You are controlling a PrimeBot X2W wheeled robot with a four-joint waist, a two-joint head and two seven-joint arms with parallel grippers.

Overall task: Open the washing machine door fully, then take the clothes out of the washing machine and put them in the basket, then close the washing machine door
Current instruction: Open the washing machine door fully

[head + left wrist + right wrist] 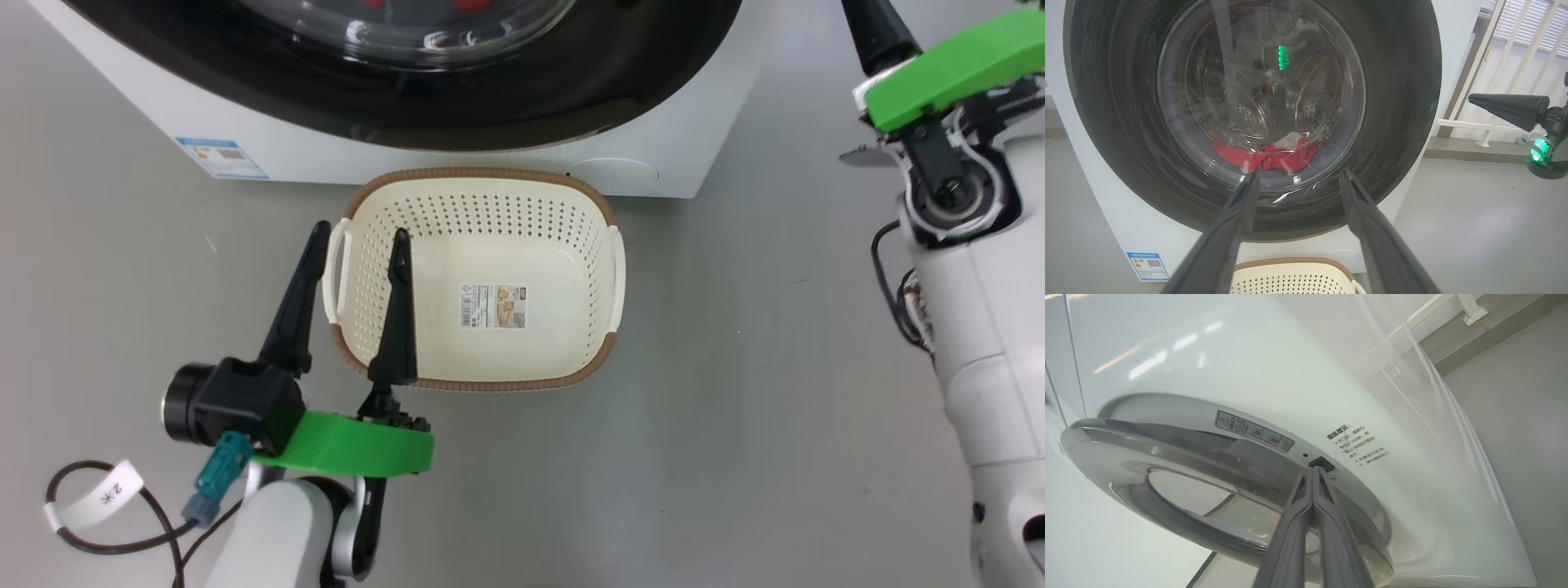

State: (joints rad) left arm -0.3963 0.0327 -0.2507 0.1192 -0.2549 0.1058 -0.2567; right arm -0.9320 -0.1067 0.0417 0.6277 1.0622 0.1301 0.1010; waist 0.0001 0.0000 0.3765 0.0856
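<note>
Nearest me, the robot's left gripper [360, 234] is hovering at about door height, high above the small cream perforated plastic basket [482, 174] with the brown woven-look rim. Its two long dark fingers are spread wide and gripping nothing.

The large round washing machine door [1400, 122], a glossy black rim around a bulging clear glass bowl, is sitting on the big white front-loading washing machine [408, 159], just beyond the basket. Seen from the right wrist, its right edge is standing slightly off the white front, with a small black latch slot [1321, 462] showing behind it. I am judging it barely ajar, nowhere near fully open.

The right gripper [1314, 471] is aiming its fingers at that gap, pressed tightly together and holding nothing, tips just beside the slot. The door's free edge is lying right, straight ahead of those shut fingers, so the right arm is the nearer one. Being round, the door has no long axis. I am guessing the hinge is on its left, so the swing would come near and leftward.

Behind the glass, the bright red clothes [1267, 157] with white trim are lying in one heap at the bottom of the steel drum [1241, 118]; how many garments I cannot tell. I am counting one door, one machine, one basket holding just a sticker [492, 306], and two grippers.
</note>
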